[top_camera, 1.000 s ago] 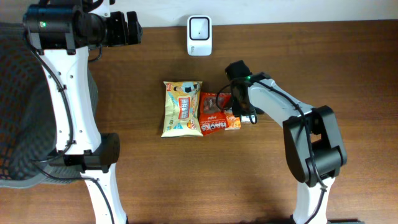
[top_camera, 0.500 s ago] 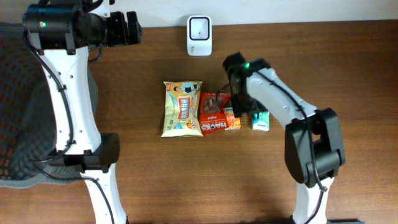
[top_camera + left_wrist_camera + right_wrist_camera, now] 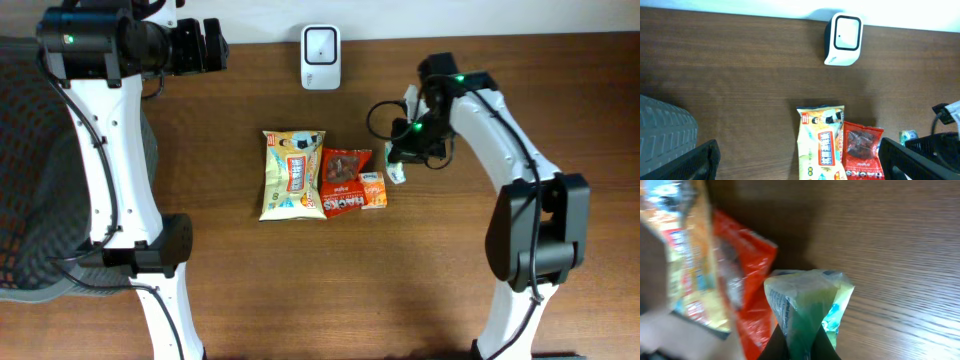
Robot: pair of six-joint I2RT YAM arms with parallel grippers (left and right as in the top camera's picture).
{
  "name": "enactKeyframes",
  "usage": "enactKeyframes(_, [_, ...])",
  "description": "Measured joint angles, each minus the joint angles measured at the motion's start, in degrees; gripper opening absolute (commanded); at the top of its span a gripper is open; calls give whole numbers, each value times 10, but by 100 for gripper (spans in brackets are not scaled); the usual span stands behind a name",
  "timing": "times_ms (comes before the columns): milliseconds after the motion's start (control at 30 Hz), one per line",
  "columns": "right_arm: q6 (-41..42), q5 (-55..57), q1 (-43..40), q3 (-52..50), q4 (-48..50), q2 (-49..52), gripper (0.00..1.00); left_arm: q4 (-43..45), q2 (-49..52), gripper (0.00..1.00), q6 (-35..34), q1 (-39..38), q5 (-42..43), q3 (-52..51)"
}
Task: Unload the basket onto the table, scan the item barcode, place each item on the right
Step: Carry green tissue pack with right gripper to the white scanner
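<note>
Carry step in hand: right gripper (image 3: 800,344) clamped on small green-and-white crinkled packet (image 3: 807,305), centre-right of overhead view. Next move, as judged: set it down on table, just right of small orange packet. Left gripper (image 3: 208,45) spread wide, empty.

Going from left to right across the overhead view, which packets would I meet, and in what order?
First the yellow snack bag → red snack packet → small orange packet → small green-and-white packet.

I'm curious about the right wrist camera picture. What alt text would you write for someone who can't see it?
A small green and white packet is pinched in the right end effector, over a brown wooden table. To its left lie a red snack packet and a yellow snack bag, both blurred.
</note>
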Motion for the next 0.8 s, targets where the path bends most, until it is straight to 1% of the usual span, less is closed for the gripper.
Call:
enactKeyframes(33, [-29,-78,-19,-12,10,0,4,0,0,99,0,0,0,0])
enactKeyframes(67, [-44,-126,-30,-26,27,0,4,0,0,99,0,0,0,0])
enactKeyframes(100, [-59,-186,-48,-58,63,-1,5,0,0,99,0,0,0,0])
enactKeyframes(133, [-66,-249,-72,-112,105,1,10,0,0,99,0,0,0,0])
enactKeyframes(167, [-63,-291,-90,-171,172,-2,14,0,0,99,0,0,0,0])
enactKeyframes(200, [-59,-309,-105,-216,201,-1,25,0,0,99,0,0,0,0])
enactKeyframes(233, [-54,-318,-130,-256,209,1,35,0,0,99,0,0,0,0])
enactKeyframes(267, [-54,-318,-152,-269,212,1,52,0,0,99,0,0,0,0])
enactKeyframes(300, [-51,-300,-176,-273,200,1,59,0,0,99,0,0,0,0])
enactKeyframes(367, [-41,-246,-218,-273,179,1,60,0,0,99,0,0,0,0])
enactKeyframes(400, [-40,-227,-229,-265,146,1,61,0,0,99,0,0,0,0])
enactKeyframes(467, [-47,-136,-241,-206,53,3,61,1,0,99,0,0,0,0])
enactKeyframes(500, [-68,-105,-237,-148,-16,6,65,0,0,99,0,0,0,0])
enactKeyframes(533, [-79,-95,-232,-116,-51,7,65,0,0,99,0,0,0,0])
enactKeyframes(567, [-90,-89,-222,-94,-62,6,65,-1,0,99,0,0,0,0])
enactKeyframes(633, [-107,-73,-186,-84,-50,6,65,0,0,99,0,0,0,0])
enactKeyframes(667, [-106,-64,-172,-89,-32,6,65,0,0,99,0,0,0,0])
enactKeyframes(700, [-98,-48,-150,-103,7,7,64,0,0,99,0,0,0,0])
enactKeyframes(767, [-82,-34,-129,-132,50,5,57,0,0,99,0,0,0,0])
enactKeyframes(800, [-75,-29,-122,-152,56,6,54,0,0,99,0,0,0,0])
